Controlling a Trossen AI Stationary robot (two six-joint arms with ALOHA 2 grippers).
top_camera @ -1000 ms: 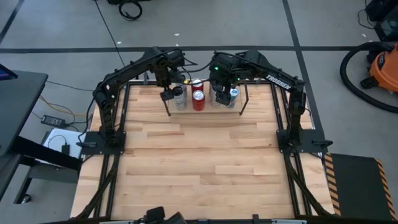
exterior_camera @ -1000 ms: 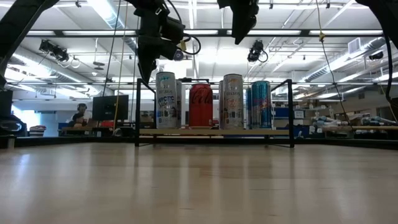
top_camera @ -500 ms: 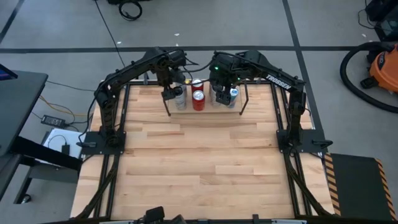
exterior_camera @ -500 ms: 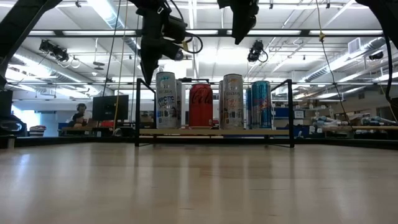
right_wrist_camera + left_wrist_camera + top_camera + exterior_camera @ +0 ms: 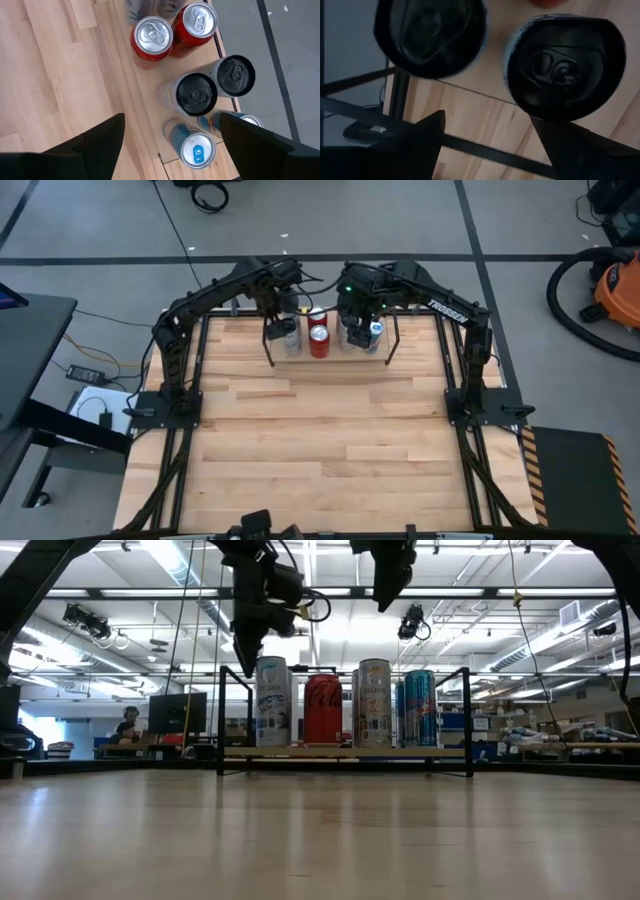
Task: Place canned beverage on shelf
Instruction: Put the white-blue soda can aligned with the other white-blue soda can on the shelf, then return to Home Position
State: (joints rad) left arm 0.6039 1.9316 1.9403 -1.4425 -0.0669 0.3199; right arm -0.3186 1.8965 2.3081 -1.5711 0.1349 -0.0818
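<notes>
1. The left gripper (image 5: 248,635) hung just above the left end of the shelf (image 5: 345,753), just left of the white-and-blue can (image 5: 271,701). In the left wrist view its dark fingers (image 5: 395,150) stood apart, with nothing between them and that can's black top (image 5: 565,67) beside them.
2. The shelf stood at the far edge of the wooden table (image 5: 320,440), its black rod end frames at either side of the light board.
3. On the board, from left to right in the low view, stood the white-and-blue can, a red can (image 5: 322,710), a silver can (image 5: 374,702) and a blue can (image 5: 420,707), all upright and close together.
4. The right wrist view showed more cans behind that row, among them a second red can (image 5: 199,21) and a black-topped can (image 5: 235,75).
5. The right gripper (image 5: 388,580) hovered above the silver can, well clear of it, fingers (image 5: 97,142) spread and empty.
</notes>
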